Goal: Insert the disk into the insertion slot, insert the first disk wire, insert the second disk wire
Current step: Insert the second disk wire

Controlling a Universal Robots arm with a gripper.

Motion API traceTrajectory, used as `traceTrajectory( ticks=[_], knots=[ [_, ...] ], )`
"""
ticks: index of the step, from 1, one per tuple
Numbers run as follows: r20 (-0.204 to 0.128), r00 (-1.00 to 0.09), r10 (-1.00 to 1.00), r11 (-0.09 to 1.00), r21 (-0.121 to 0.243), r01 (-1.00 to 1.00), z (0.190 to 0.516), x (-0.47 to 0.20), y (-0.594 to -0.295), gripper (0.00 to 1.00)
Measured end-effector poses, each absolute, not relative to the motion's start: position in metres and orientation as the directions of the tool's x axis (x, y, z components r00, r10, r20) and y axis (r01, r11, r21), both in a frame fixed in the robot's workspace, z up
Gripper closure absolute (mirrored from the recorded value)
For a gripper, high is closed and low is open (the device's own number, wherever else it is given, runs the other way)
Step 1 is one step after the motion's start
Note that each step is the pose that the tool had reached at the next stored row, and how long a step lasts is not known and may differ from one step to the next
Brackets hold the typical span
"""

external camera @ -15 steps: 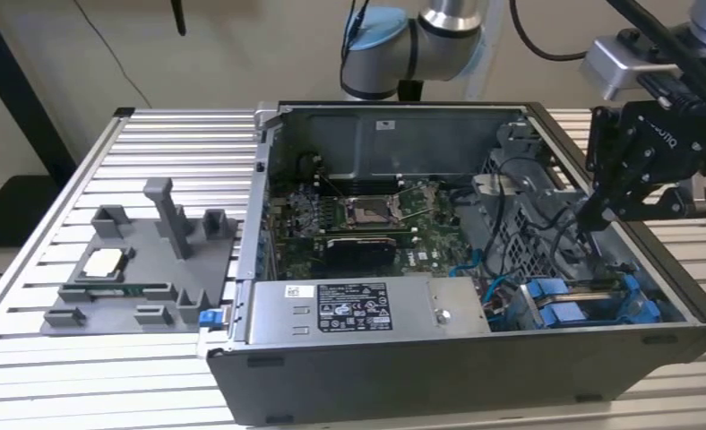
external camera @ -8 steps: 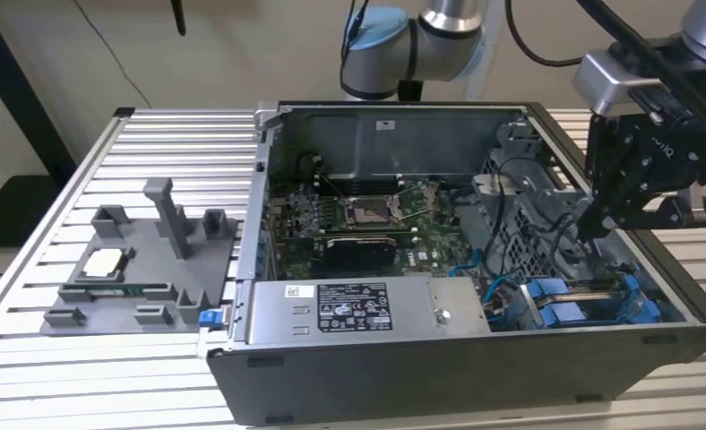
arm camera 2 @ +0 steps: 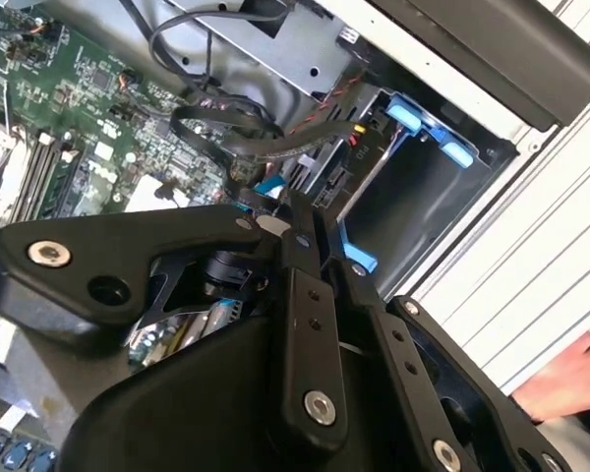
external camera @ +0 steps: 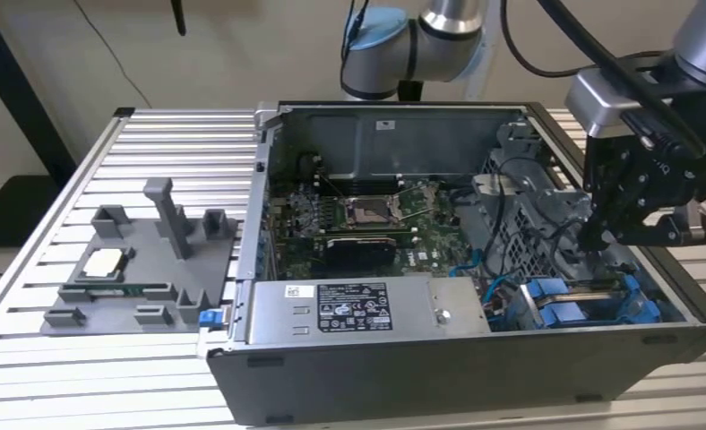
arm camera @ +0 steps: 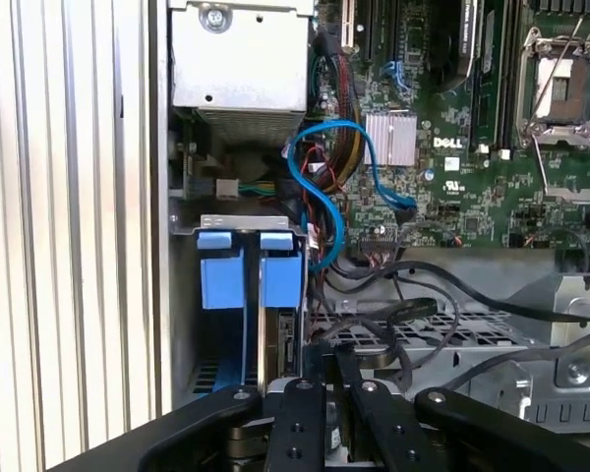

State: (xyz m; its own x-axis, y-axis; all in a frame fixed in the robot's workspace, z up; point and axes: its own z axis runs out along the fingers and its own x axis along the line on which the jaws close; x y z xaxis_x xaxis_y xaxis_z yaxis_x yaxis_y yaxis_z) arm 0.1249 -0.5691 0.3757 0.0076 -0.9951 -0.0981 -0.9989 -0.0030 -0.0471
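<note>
Your gripper [external camera: 600, 235] hangs inside the computer case [external camera: 449, 376], jaws together on a disk wire, beside the disk [arm camera: 280, 339] standing on edge in the blue-tabbed insertion slot [arm camera: 251, 270].

Robotics lab or test bench for computer assembly. Worktop [external camera: 42, 358] is slatted aluminium extrusion, not office furniture. Open desktop computer case [external camera: 449, 376] lies on it, side panel off, motherboard [external camera: 365, 224] and power supply [external camera: 365, 309] exposed. Grey fixture tray [external camera: 138, 269] with upright posts sits toward the worktop edge at the exterior view's left. Industrial robot arm [external camera: 437, 36] stands at the far edge, cables trailing. Plain beige wall [external camera: 245, 54] behind.
</note>
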Motion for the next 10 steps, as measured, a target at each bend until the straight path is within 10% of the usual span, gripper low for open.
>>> traceTrajectory(
  ticks=[10],
  knots=[
    [-0.098, 0.011, -0.995, -0.003, -0.081, -0.997, 0.365, 0.123, -0.578, 0.84]
  ],
)
